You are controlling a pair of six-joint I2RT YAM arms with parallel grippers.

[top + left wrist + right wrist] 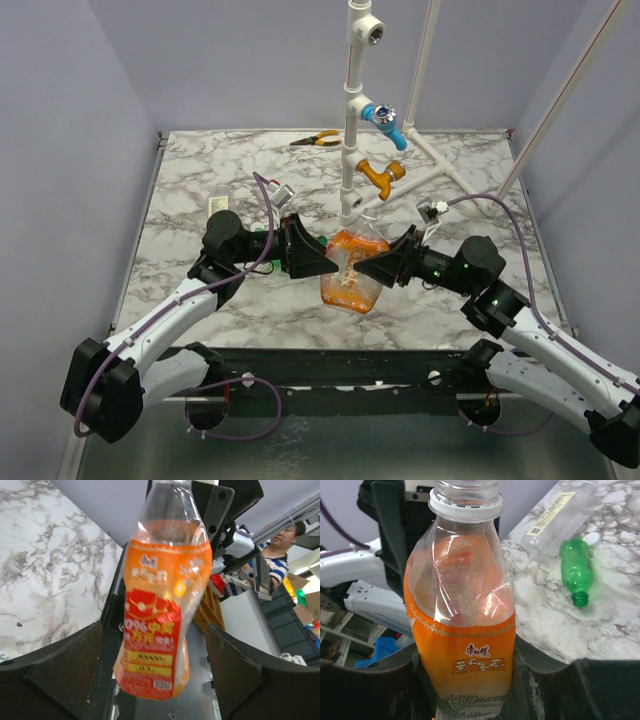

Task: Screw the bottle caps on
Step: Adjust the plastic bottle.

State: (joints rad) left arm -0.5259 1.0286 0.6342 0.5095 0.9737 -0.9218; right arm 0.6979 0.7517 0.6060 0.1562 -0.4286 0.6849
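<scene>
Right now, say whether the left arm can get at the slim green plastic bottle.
Probably yes: the left gripper stands open, gripping nothing, and the slim green plastic bottle lies uncovered on the marble table.

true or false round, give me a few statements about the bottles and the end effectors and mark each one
1. The right end effector grips the orange bottle. True.
2. The orange bottle has its cap screwed on. False: its neck is open, with only a white collar ring below the thread.
3. The green bottle stands upright. False: it lies on its side on the marble table, uncapped.
4. The left end effector is clamped on the orange bottle. False: its fingers stand apart, with a gap on each side of the bottle.
5. Pliers lie near the table's far edge. True.
</scene>
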